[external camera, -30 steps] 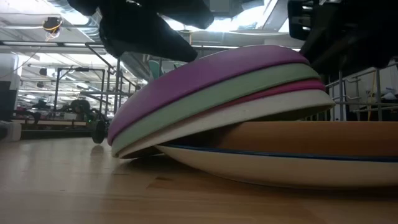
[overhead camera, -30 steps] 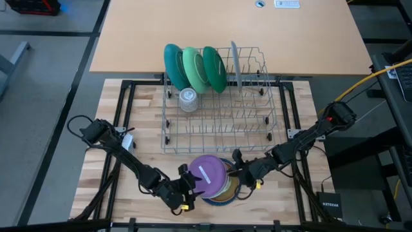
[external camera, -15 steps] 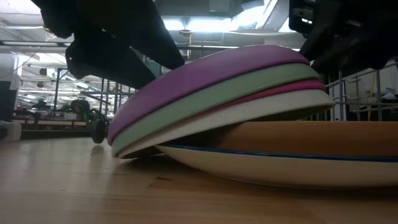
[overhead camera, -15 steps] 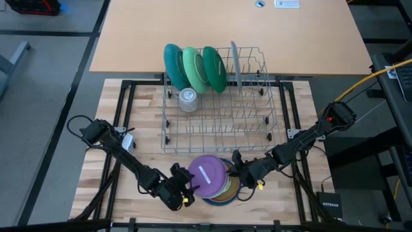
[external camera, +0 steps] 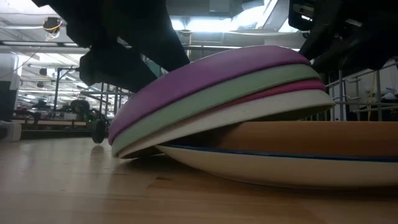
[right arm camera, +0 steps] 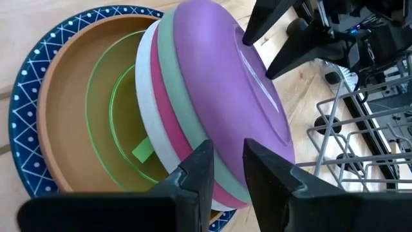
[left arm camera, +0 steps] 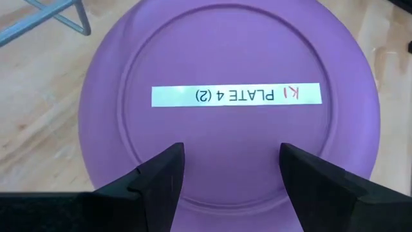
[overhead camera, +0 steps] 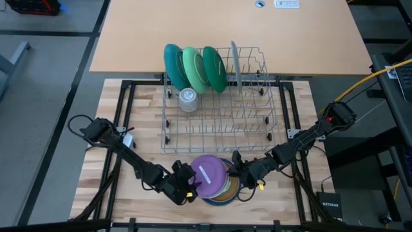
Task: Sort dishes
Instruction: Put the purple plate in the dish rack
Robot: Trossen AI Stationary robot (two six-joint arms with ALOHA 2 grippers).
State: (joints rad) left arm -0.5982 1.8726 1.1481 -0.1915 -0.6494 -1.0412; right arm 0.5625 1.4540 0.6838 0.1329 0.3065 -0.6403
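Left wrist view: we read "PLATE 4 (2)" on a white label (left arm camera: 235,95) stuck to the round purple plastic plate (left arm camera: 225,109), upside-down, tilted atop a stack incl. pale-green, pink, white plates. Left gripper (left arm camera: 226,174) partly open, empty, over its rim; right gripper (right arm camera: 224,173) narrowly open at stack's edge.

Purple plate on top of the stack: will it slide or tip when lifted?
Probably slides: the purple plate sits tilted on the leaning stack. It looks thin, rigid plastic, likely light. The left pincer is open above its smooth back, so grip may slip.
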